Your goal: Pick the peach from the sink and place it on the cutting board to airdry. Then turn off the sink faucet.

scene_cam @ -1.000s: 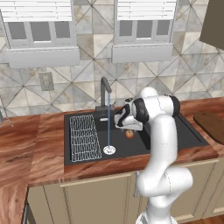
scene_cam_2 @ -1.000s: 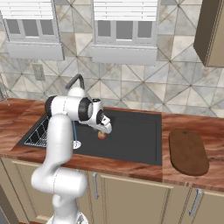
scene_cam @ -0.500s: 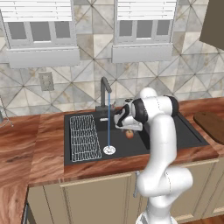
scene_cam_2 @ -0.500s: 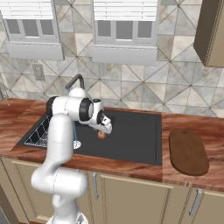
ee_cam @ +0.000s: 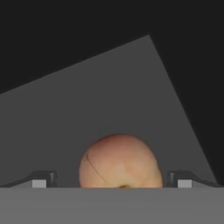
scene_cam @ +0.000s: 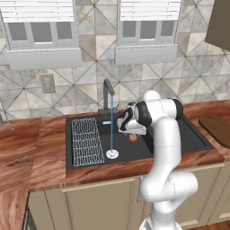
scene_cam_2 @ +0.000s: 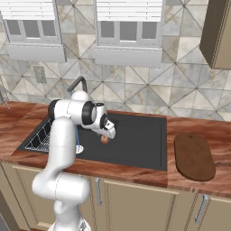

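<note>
Peach [ee_cam: 119, 161]: lower centre of hand view, on the sink [scene_cam: 179, 139] floor, between the fingertips [ee_cam: 43, 178] of the claw [ee_cam: 111, 181]. Claw: spread wide, holding nothing. Faucet [scene_cam: 108, 92]: running. Cutting board [scene_cam_2: 194, 156]: right of frame, on the surface [scene_cam_2: 216, 131].

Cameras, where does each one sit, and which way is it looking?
Left base view: behind the arm to its left, looking down at the sink; the white arm rises at lower right.
Right base view: behind to its right, same sink, cutting board alongside; arm at lower left.
Hand view: on the hand, looking along the open pincer at the peach.
All three share the peach.
</note>
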